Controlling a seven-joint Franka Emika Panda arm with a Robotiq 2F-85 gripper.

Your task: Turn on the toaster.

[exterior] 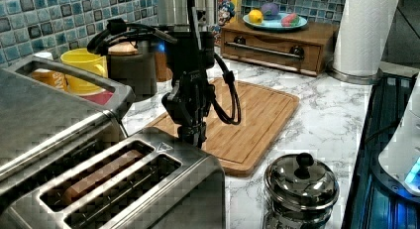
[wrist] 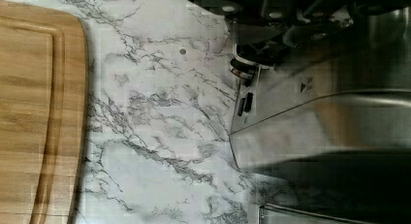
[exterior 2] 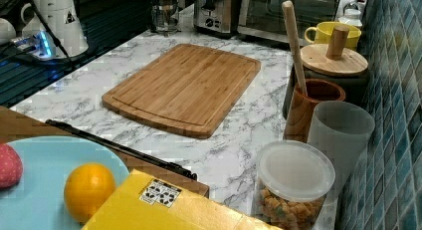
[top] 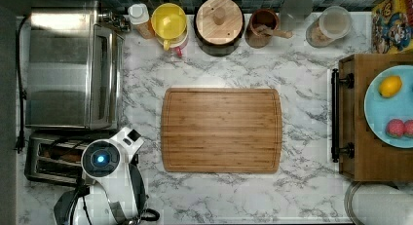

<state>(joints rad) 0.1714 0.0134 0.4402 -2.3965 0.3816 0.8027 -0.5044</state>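
Toaster (exterior: 124, 189) of brushed steel stands at a corner of the bench (exterior: 327, 125), its two long slots facing up and what looks like a slice of bread (exterior: 99, 175) lying low in one of them, loaded and waiting for heat. Just beside it along the same bench edge sits the much larger toaster oven (exterior: 49, 115), not the appliance in question. The robot arm hangs straight down over the toaster's short end, with the gripper (exterior: 192, 135) right at the top edge of that end face. The wrist view shows a round knob (wrist: 242, 69) there, so the gripper appears placed to bear down on the controls. The gripper is almost closed, but contact with the lever cannot be confirmed. The step in hand seems to be the press itself, which would call for a firm downward push kept close against the end face. Beyond the arm, a bamboo cutting board (exterior: 247, 120) lies flat mid-bench. A yellow mug (exterior: 84, 65) and jars line the back edge against the tiled wall. At the far end stands a wooden drawer box (exterior: 277, 40), beside a paper towel roll (exterior: 364, 30).
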